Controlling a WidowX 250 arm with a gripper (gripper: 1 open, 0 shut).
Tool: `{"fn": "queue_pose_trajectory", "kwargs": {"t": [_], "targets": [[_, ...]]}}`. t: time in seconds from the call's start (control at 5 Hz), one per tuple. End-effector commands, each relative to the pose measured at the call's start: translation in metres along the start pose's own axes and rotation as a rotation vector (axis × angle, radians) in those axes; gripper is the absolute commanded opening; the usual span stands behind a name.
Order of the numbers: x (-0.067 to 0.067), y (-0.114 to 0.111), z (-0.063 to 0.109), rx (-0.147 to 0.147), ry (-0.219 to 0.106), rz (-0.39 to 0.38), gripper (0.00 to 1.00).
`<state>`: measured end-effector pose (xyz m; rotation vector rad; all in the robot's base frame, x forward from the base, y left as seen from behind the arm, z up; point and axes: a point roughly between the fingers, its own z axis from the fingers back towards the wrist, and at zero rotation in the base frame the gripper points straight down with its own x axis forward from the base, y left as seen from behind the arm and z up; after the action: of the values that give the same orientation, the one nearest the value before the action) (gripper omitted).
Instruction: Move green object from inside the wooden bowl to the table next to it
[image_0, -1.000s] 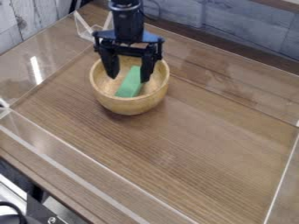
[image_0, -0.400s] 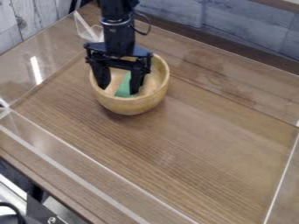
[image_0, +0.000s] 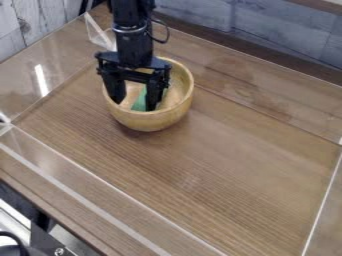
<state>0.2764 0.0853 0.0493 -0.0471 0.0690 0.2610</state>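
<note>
The wooden bowl (image_0: 171, 112) sits on the table (image_0: 214, 170) toward the back left. Inside it lies the green object (image_0: 140, 99), a bright green block mostly hidden behind the black gripper. My gripper (image_0: 138, 98) points straight down into the bowl, open, with one finger (image_0: 116, 94) on the left of the block and the other over it. The fingertips reach down inside the bowl's rim. Whether they touch the block I cannot tell.
Low clear acrylic walls (image_0: 160, 205) edge the tabletop on all sides. A pale wall stands behind the arm at the back left. Bare wood-grain surface spreads to the right and front of the bowl.
The gripper has shifted left and sunk deeper into the bowl, rolling a little. It now covers most of the green block. Its jaws stayed open.
</note>
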Motion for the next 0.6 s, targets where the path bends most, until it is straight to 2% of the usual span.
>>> {"fn": "queue_pose_trajectory", "kwargs": {"t": [0.0,0.4], "targets": [[0.012,-0.01,0.013,-0.003,-0.059,0.016,1.0],[0.017,-0.014,-0.004,-0.005,-0.058,-0.081,1.0]]}}
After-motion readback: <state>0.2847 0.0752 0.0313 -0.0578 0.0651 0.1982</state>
